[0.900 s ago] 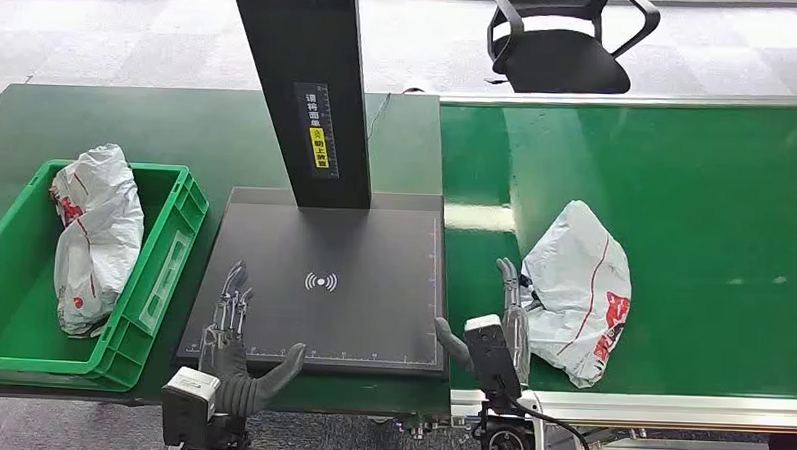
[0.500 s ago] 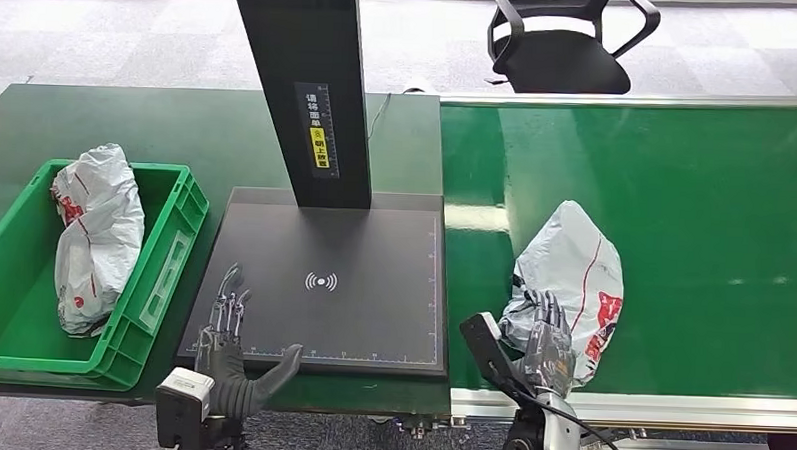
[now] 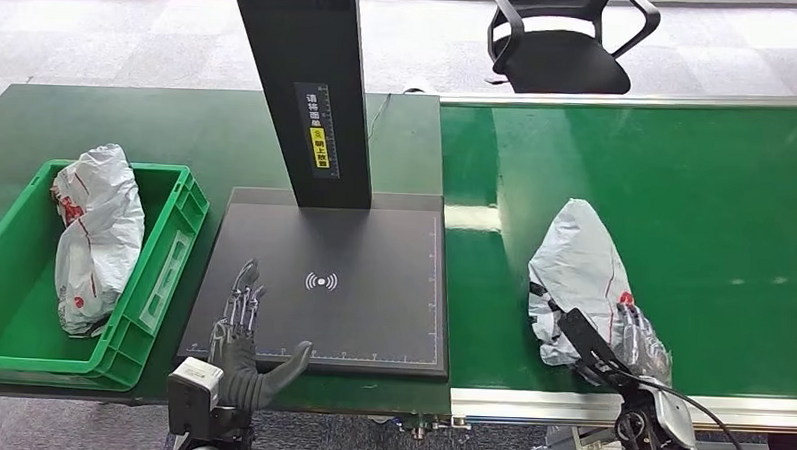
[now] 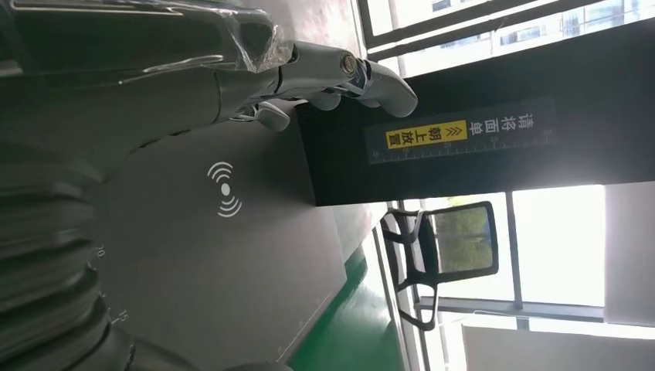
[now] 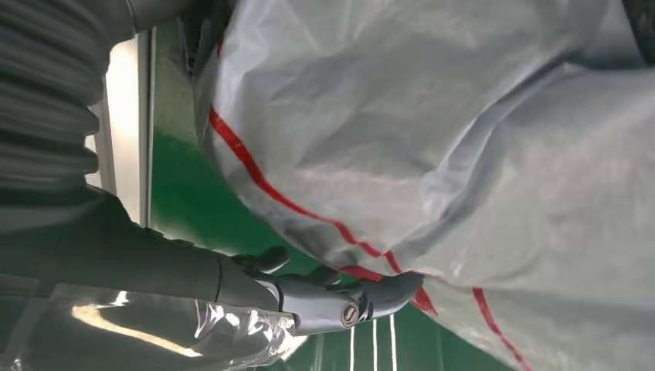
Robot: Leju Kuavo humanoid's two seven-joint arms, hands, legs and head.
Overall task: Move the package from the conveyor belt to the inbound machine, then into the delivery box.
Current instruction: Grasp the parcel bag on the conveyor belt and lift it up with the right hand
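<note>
- Grey-white plastic, crumpled and marked with red stripes: the package (image 3: 585,282) lies on the green conveyor belt (image 3: 715,206), at its near side and toward the belt's left end, not far from the scanner platform.
- Its long axis runs roughly from far to near, with the narrow end pointing away from the robot and the fuller end closest to the belt's near rail.
- Right hand (image 3: 626,343) sits at that near end, pressed against the bag's lower right flank; the right wrist view has dark fingers (image 5: 363,297) tucked under the bag's edge by a red stripe.
- Fingers touch the plastic, but I cannot tell from these views whether they are clamped on it or just resting against it.
- Left hand (image 3: 242,345) hovers over the near edge of the dark inbound machine platform (image 3: 373,254), fingers spread, holding nothing.
- My judgement is that the right hand is much the nearer, and the package must travel leftward from it, across the belt's end onto the platform with the wireless symbol (image 3: 320,281).
- Beyond that, the green delivery box (image 3: 179,227) stands at the far left and already holds another white bag (image 3: 99,235).
</note>
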